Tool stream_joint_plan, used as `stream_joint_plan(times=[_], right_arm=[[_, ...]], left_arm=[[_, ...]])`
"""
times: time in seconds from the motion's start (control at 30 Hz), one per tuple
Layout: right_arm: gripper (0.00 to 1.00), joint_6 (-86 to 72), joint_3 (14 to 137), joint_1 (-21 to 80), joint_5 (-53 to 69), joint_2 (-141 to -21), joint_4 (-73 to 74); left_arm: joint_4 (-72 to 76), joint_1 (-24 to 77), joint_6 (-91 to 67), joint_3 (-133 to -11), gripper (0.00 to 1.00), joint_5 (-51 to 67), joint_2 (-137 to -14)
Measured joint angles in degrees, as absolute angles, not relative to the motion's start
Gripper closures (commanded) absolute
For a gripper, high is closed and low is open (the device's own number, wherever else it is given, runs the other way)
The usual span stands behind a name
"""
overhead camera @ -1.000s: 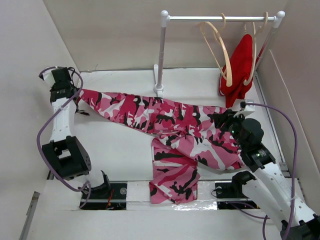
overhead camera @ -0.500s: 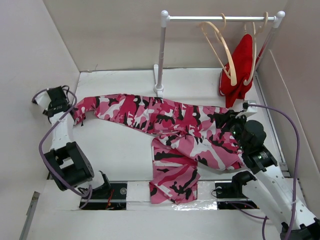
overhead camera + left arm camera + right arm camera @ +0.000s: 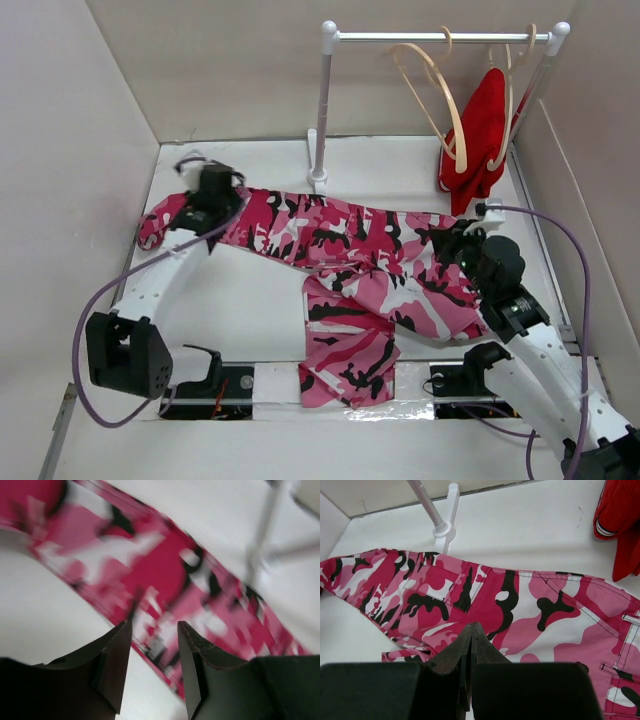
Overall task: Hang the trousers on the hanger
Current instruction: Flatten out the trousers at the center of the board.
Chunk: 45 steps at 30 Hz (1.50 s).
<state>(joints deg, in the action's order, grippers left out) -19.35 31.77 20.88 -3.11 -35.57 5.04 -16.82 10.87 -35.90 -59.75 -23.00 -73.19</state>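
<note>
Tough going on the left wrist view: everything smears, and the trousers [image 3: 165, 575] come through only as a blurred band of pink, red, white and black crossing the white tabletop [image 3: 45, 615]. What we do get is the left pincer [image 3: 154, 655]. Its two dark fingers stand apart with a clear gap, gripping nothing, and we see cloth beyond them. From above, it hovers near the left end of the long trouser leg, tips hidden under its own black body.

Over to the right pincer [image 3: 471, 630]: fingers pressed tight together into one dark wedge, high over the waist area. Whether a pinch of fabric is caught in there, we cannot tell, and from above the arm covers that spot.

The trousers lie on the tabletop, one leg stretched towards the rear left, the other folded back to the near edge. It is soft, wrinkled cloth, and the right wrist view shows stitched seams and a pocket outline. The hanger [image 3: 447, 100], thin curved pale wood, hangs by its hook from the rack [image 3: 440, 37], a metal bar on white posts at the rear. Just right of it a red garment [image 3: 480, 125] droops from a second hanger [image 3: 508, 110]. The right wrist view cuts that garment off at the frame edge.
</note>
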Motion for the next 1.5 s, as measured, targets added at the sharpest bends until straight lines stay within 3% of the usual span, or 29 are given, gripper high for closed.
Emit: stream_joint_plan(times=[0.07,0.1,0.2,0.27,0.37,0.4,0.5,0.63,0.77,0.8,0.87,0.9,0.93,1.17,1.37,1.5], right_arm=[[1.00,-19.2,31.8,21.3,-2.7,-36.0,5.0],[1.00,-19.0,31.8,21.5,-2.4,-36.1,5.0],[1.00,-18.7,31.8,22.0,-1.7,-36.6,5.0],[0.99,-18.5,31.8,22.5,-1.5,-37.0,4.8],[0.87,-18.2,31.8,23.3,-1.4,-37.9,4.3],[0.81,-18.1,31.8,23.4,-1.5,-38.2,4.3],[0.68,-18.0,31.8,23.8,-2.5,-39.0,4.3],[0.58,-18.5,31.8,24.1,-5.3,-39.8,4.5],[0.57,-18.5,31.8,24.1,-7.3,-39.8,4.8],[0.57,-18.5,31.8,24.1,-7.6,-39.8,4.8],[0.57,-18.6,31.8,24.1,-7.8,-39.8,4.8],[0.57,-18.7,31.8,24.1,-7.8,-39.8,4.8],[0.57,-18.7,31.8,24.1,-8.0,-39.8,4.8],[0.57,-19.3,31.8,24.1,-9.1,-39.8,4.9],[0.56,-20.1,31.8,24.1,-10.9,-39.6,5.2],[0.44,-20.9,31.8,24.1,-13.1,-38.8,5.8]], left_arm=[[-16.6,21.5,-37.7,-59.0,0.70,-23.8,-72.8],[-16.4,26.5,-38.6,-58.1,0.80,-23.7,-72.8],[-16.7,40.3,-42.6,-52.3,0.86,-24.2,-72.8],[-18.3,47.7,-45.9,-47.5,0.81,-24.3,-73.0],[-21.2,55.2,-50.5,-41.5,0.59,-23.5,-73.5],[-22.0,56.9,-51.8,-40.3,0.45,-23.2,-73.6],[-23.0,61.4,-55.3,-38.1,0.35,-22.0,-73.8],[-20.7,63.9,-56.7,-36.9,0.36,-18.3,-74.1],[-17.5,64.9,-56.7,-35.3,0.44,-15.5,-74.5],[-16.2,65.0,-56.7,-35.2,0.58,-14.9,-74.7],[-13.9,65.2,-56.7,-35.0,0.75,-14.1,-75.9],[-13.2,65.2,-56.6,-35.1,0.93,-14.0,-76.6],[-12.3,65.2,-56.5,-35.1,1.00,-13.8,-77.3],[-21.5,65.5,-56.4,-41.1,1.00,-20.0,-79.0],[-36.1,59.4,-54.3,-50.6,1.00,-29.9,-70.8],[-40.9,53.9,-51.3,-53.6,1.00,-33.5,-64.1]])
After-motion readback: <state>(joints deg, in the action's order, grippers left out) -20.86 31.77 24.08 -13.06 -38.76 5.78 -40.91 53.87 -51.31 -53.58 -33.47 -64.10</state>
